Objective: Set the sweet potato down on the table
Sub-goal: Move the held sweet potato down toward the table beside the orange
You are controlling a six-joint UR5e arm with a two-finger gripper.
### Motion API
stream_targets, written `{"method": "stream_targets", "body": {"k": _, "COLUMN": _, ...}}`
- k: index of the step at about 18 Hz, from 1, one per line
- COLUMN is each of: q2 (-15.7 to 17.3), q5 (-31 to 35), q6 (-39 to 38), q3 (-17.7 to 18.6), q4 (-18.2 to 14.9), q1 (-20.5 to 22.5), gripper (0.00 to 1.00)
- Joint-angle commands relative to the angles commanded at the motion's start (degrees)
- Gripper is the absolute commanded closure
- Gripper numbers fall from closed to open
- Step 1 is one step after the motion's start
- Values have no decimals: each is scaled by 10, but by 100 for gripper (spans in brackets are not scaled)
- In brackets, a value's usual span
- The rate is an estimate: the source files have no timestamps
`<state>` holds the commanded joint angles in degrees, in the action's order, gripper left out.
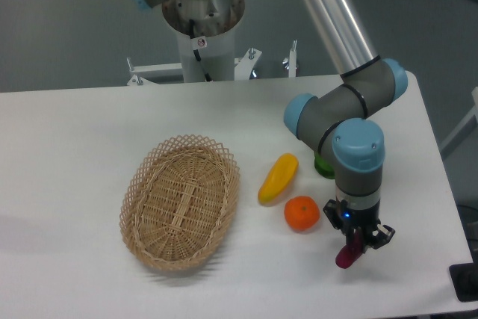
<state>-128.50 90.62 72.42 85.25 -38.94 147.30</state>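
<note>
The arm reaches down over the right part of the white tabletop (75, 155), toward its front edge; its gripper (357, 248) points downward with the fingers closed on the sweet potato (346, 254), a slim magenta-purple tuber held nearly upright, tilted slightly; its lower tip sits at or just above the tabletop surface, and whether it touches cannot be told from this view; the upper part of the tuber is hidden between the fingers. Just to the left of the gripper lies an orange (302, 213), near it but apart; beside the orange, toward the tabletop's middle, a yellow elongated fruit (278, 178) lies at a slant, its lower end close to the orange. A green vegetable (323, 165) shows only as a small patch behind the arm's wrist joint, mostly covered by it. An oval woven wicker basket (146, 172) rests in the middle-left part of the tabletop, well apart from the gripper; nothing is seen inside it.
</note>
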Motion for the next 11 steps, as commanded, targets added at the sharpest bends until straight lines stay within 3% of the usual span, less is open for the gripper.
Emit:
{"method": "stream_targets", "body": {"k": 3, "q2": -1, "q5": 1, "q6": 0, "q3": 3, "q4": 0, "q1": 0, "gripper": 85}}
{"method": "stream_targets", "body": {"k": 4, "q2": -1, "q5": 1, "q6": 0, "q3": 4, "q4": 0, "q1": 0, "gripper": 81}}
{"method": "stream_targets", "body": {"k": 5, "q2": -1, "q5": 1, "q6": 0, "q3": 3, "q4": 0, "q1": 0, "gripper": 71}}
{"method": "stream_targets", "body": {"k": 8, "q2": 2, "q5": 2, "q6": -1, "q3": -4, "q4": 1, "q1": 0, "gripper": 8}}
{"method": "stream_targets", "body": {"k": 9, "q2": 3, "q5": 8, "q6": -2, "q3": -4, "q4": 0, "q1": 0, "gripper": 0}}
{"method": "stream_targets", "body": {"k": 11, "q2": 9, "q5": 31, "q6": -15, "q3": -10, "q4": 3, "q1": -1, "gripper": 0}}
